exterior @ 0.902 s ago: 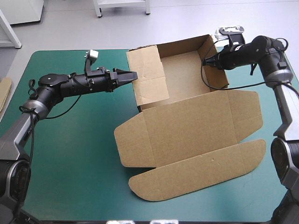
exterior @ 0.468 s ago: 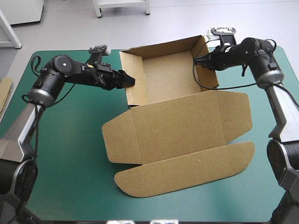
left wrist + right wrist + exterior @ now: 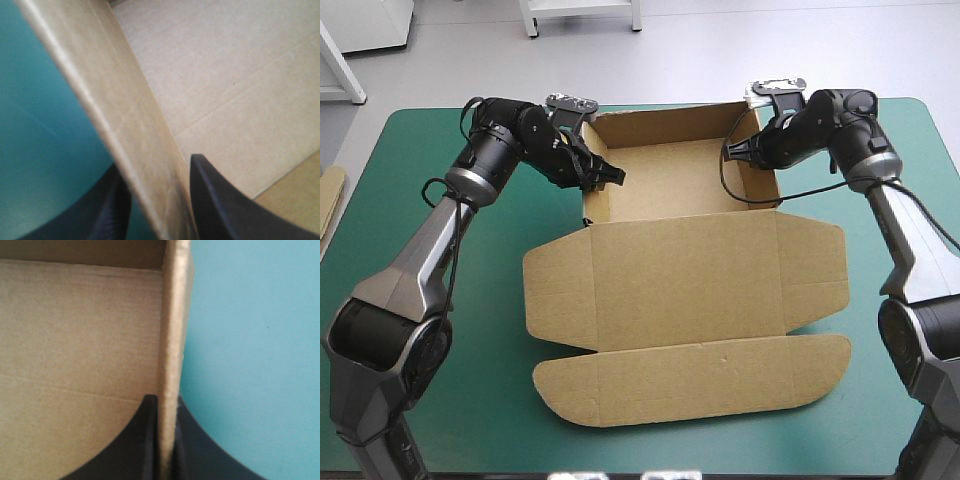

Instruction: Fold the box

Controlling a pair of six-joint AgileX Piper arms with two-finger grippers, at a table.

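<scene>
High view: we record the box (image 3: 670, 180), plain brown board, standing as an open tray at the far middle of the teal-green worktop (image 3: 450, 380). Its lid (image 3: 685, 285) lies flat toward the near edge and ends in a rounded flap. Spare board (image 3: 330, 195) shows at the left edge.

Left wrist view: the left gripper (image 3: 157, 170) is closing on the tray's matt left wall (one finger inside, one outside).

Right wrist view: the right gripper (image 3: 162, 400) pinches the right wall.

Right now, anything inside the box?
Only bare brown floor shows inside the box. The left gripper is closing on one side wall and the right gripper pinches the other; floor beneath them is hidden.
</scene>
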